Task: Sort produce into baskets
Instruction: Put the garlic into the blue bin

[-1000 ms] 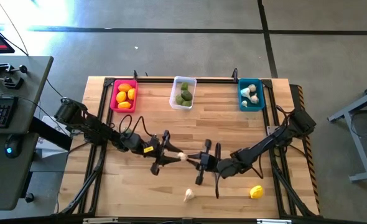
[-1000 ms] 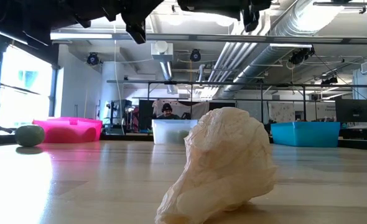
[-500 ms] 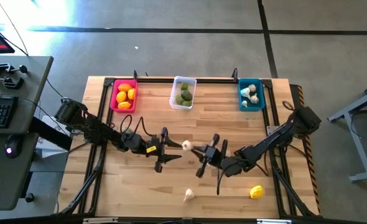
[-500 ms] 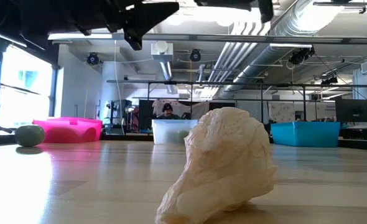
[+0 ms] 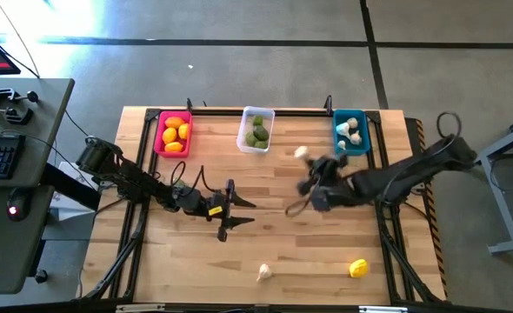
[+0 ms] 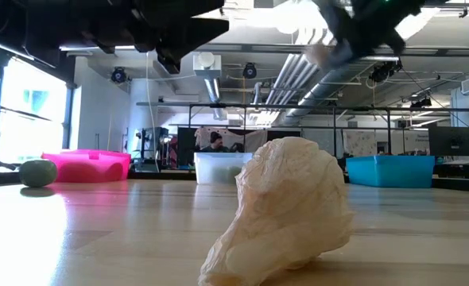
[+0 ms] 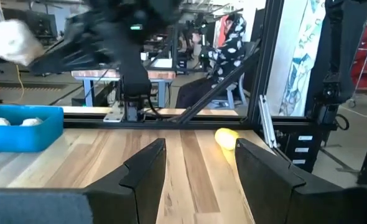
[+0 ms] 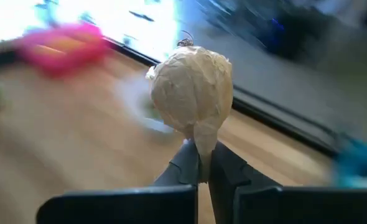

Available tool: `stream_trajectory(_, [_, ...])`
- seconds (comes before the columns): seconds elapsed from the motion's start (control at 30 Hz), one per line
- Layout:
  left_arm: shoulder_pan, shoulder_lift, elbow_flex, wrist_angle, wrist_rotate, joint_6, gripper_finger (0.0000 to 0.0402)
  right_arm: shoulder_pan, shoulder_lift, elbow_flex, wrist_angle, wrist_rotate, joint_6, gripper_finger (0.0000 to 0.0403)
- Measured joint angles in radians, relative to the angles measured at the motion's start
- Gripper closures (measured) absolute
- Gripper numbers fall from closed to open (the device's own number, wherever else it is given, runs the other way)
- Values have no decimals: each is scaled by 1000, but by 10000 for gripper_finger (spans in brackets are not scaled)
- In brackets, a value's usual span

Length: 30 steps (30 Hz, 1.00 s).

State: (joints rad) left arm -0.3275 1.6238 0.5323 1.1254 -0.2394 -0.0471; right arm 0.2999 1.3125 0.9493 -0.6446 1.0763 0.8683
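My right gripper [image 5: 308, 165] is shut on a whitish garlic bulb [image 5: 302, 153] in the air, left of the teal basket [image 5: 351, 132], which holds bulbs. My left gripper [image 5: 241, 212] is open and empty above the table's middle. The pink basket [image 5: 173, 133] holds orange and yellow fruits. The clear basket [image 5: 256, 129] holds green ones. A second garlic bulb [image 5: 263, 272] and a yellow fruit [image 5: 357, 268] lie on the table near its front edge. My right gripper pinches the bulb's narrow stem end [image 8: 201, 142] between its two fingertips [image 8: 185, 163]. The round body [image 8: 193, 84] stands out beyond the fingertips. The bulb is lifted clear of the table.
The three baskets stand in a row along the far edge. A green fruit [image 6: 38, 172] lies on the table near the pink basket [image 6: 87, 165] in the low view. A black frame rail [image 5: 213, 110] borders the tabletop. A person sits far behind the table [image 6: 212, 140].
My right gripper has carried the garlic bulb from the table's middle, just off my left gripper's fingertips, up and toward the far right, close to the teal basket, and has turned as it went. The bulb is lifted higher than before.
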Motion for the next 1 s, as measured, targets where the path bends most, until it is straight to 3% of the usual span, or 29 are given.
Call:
stream_trajectory(0.17, [0, 0, 0, -10, 0, 0, 222, -185, -26, -8, -465, -81, 351, 402])
stream_trajectory(0.27, [0, 0, 0, -10, 0, 0, 222, -306, -26, -54, -561, -128, 419, 402])
stream_trajectory(0.63, [0, 0, 0, -17, 1, -1, 222, -689, -25, -228, -277, -355, 91, 402])
stream_trajectory(1.0, [0, 0, 0, -23, 1, -1, 222, -924, -25, -234, -144, -473, -98, 402])
